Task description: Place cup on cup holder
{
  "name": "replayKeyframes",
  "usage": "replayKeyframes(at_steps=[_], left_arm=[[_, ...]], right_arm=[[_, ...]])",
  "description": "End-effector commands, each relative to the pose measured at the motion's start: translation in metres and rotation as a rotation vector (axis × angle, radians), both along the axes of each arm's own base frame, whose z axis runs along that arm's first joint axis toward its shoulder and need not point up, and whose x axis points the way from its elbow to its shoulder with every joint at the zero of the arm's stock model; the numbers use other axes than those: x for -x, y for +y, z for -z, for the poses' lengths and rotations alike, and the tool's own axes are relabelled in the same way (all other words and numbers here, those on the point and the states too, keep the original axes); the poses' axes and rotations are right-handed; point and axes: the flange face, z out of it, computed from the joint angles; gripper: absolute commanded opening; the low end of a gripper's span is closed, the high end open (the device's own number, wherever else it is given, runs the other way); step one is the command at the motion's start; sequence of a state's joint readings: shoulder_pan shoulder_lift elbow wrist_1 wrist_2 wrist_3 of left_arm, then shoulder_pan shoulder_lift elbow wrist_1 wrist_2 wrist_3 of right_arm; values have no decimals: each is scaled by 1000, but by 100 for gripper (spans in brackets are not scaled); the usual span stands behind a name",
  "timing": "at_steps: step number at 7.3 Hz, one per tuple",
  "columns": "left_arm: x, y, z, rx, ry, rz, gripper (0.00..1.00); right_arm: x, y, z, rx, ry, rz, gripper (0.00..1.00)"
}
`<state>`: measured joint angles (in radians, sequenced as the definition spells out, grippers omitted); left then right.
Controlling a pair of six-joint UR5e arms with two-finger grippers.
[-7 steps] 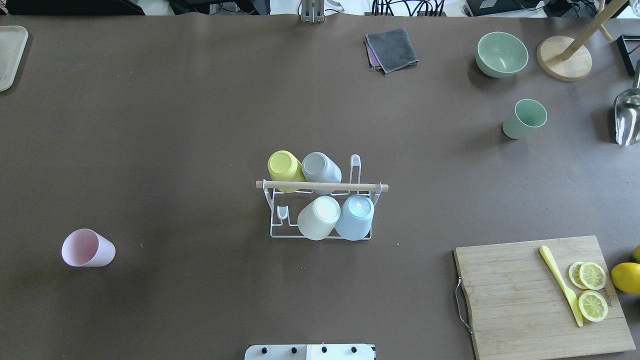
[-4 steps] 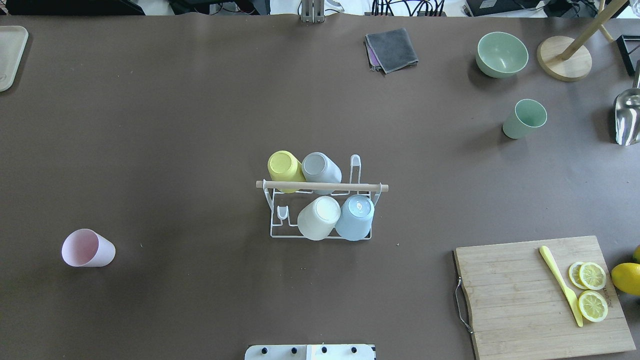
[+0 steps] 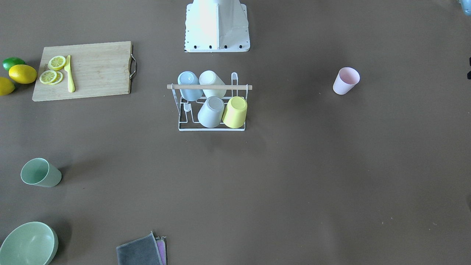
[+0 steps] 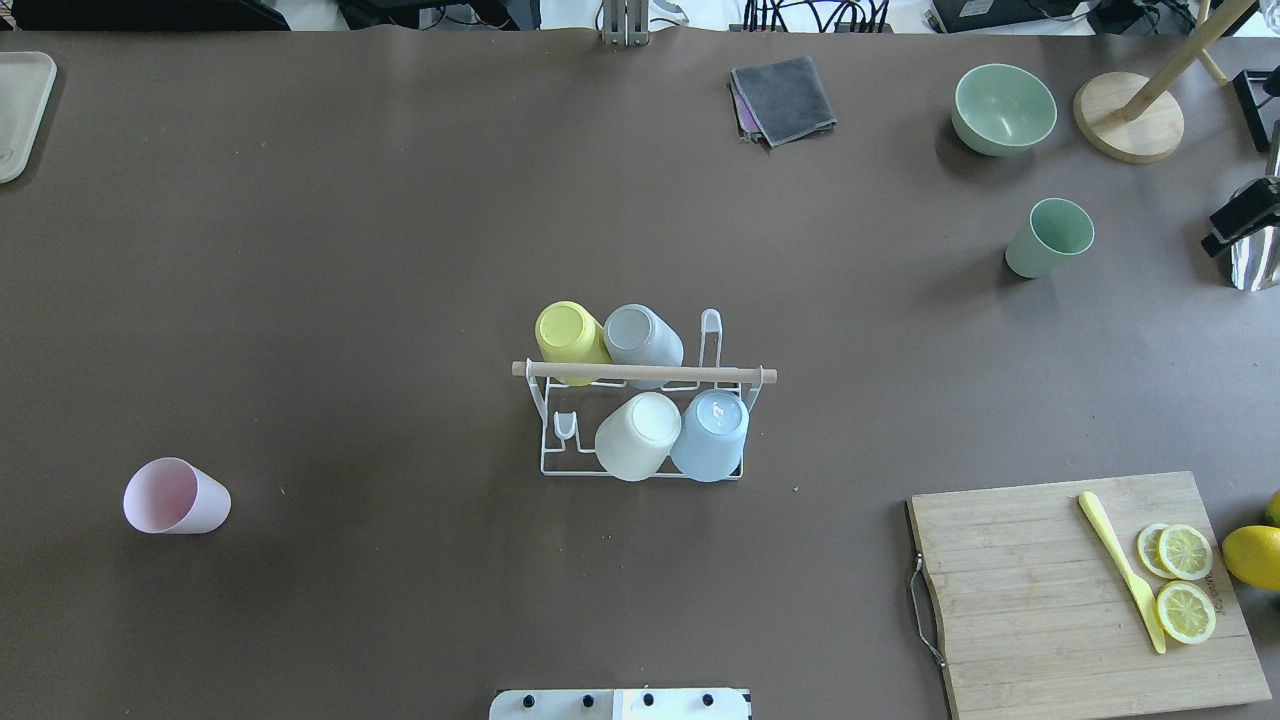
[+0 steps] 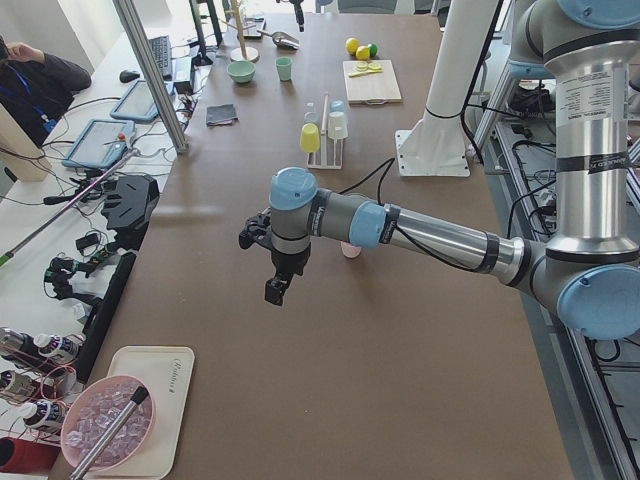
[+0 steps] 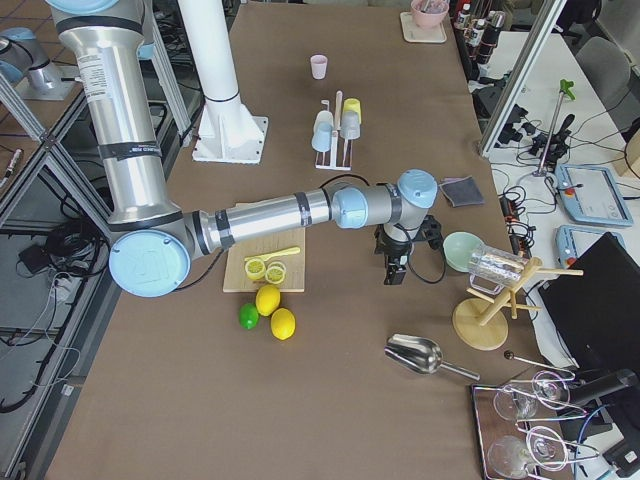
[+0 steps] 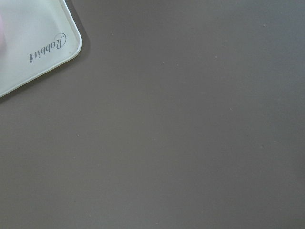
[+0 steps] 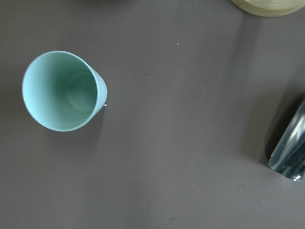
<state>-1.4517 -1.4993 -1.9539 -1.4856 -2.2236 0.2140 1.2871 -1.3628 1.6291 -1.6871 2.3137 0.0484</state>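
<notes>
The cup holder (image 4: 640,372), a white wire rack with a wooden rod, stands mid-table and also shows in the front view (image 3: 211,127). It holds a yellow, a grey, a white and a blue cup upside down. A pink cup (image 4: 175,497) stands loose on the left. A green cup (image 4: 1048,238) stands on the right and shows below the right wrist camera (image 8: 62,90). My right gripper (image 4: 1243,215) enters at the right edge, right of the green cup; its jaws are unclear. My left gripper (image 5: 274,290) hangs over bare table, and it is open and empty.
A cutting board (image 4: 1030,600) with lemon slices and a yellow knife lies front right. A green bowl (image 4: 1003,108), a wooden stand (image 4: 1128,115), a metal scoop (image 4: 1255,260) and a grey cloth (image 4: 782,98) are at the back. A white tray (image 7: 33,43) is far left.
A black part of my right gripper has come into the overhead view at the right edge, over the metal scoop. The cups and the rack have not moved.
</notes>
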Motion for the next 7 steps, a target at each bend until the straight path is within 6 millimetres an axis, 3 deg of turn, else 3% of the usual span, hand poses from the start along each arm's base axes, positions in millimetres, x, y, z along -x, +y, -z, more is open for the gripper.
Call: replayKeyframes(at_steps=[1,3,4,5,6,7], left_arm=[[-38,-17,26,46,-98,-83,98],[-50,-33,54,47,-203,-100,98],[-73,-34,57,25,-226,-194,98],[-102,-46,74,34,-316,-283,98],[-110,-57,97,65,-413,-323,98],[-135,-58,97,118,-436,-381,98]], right_arm=[[60,-18,42,-13,30,81,100],[93,-37,68,3,61,120,100],[114,-53,89,29,86,140,100],[131,-61,109,55,110,161,100],[143,-59,112,61,117,183,100],[157,-63,113,39,153,210,100]])
